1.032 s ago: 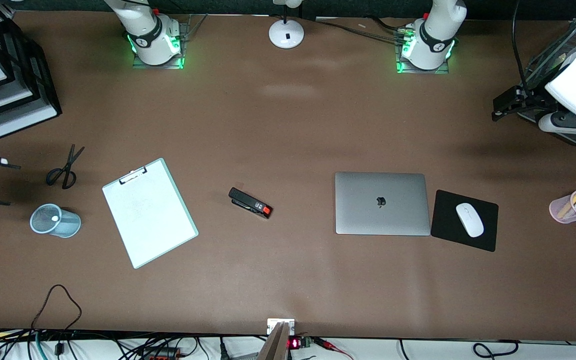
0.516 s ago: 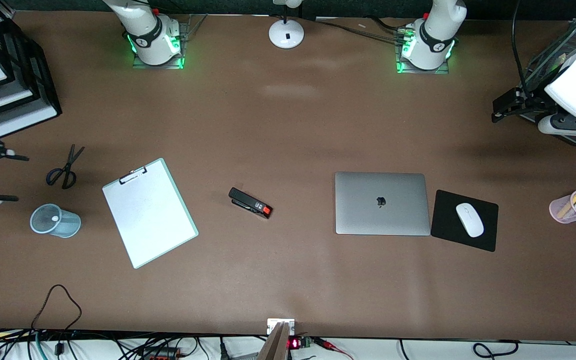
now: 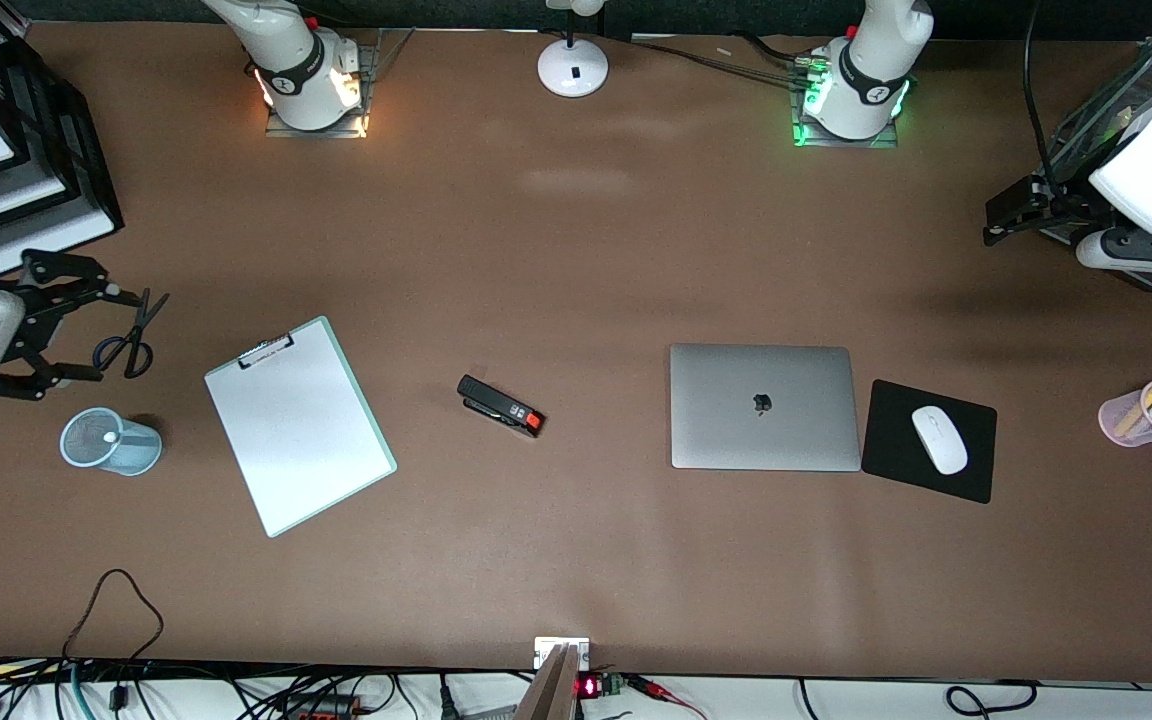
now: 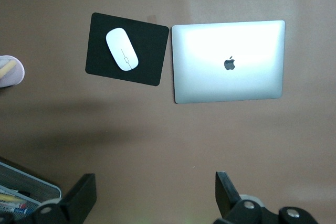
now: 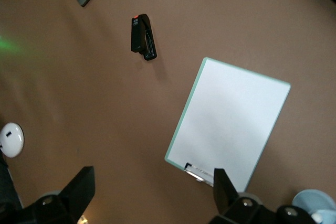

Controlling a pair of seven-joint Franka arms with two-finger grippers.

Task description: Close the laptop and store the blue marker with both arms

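The silver-grey laptop [image 3: 764, 406] lies shut on the brown table, its lid and logo facing up; it also shows in the left wrist view [image 4: 228, 61]. The blue marker is hidden. A small whitish tip shows inside the pale blue mesh cup [image 3: 111, 442], and I cannot tell what it belongs to. My right gripper [image 3: 121, 338] hangs open and empty over the scissors [image 3: 131, 340], its fingers [image 5: 84, 182] spread wide. My left gripper [image 3: 991, 222] waits open and empty above bare table at the left arm's end, fingers [image 4: 223, 187] wide apart.
A white clipboard [image 3: 299, 425] and a black stapler [image 3: 501, 406] lie between cup and laptop. Beside the laptop a white mouse [image 3: 939, 438] rests on a black pad [image 3: 891, 470]. A pink cup [image 3: 1136, 420] of pens, black paper trays [image 3: 36, 190] and a lamp base [image 3: 573, 67] stand at the edges.
My right gripper has swung in from the table's end to over the scissors. The light at the right arm's base went from green to orange. The left arm has stayed put.
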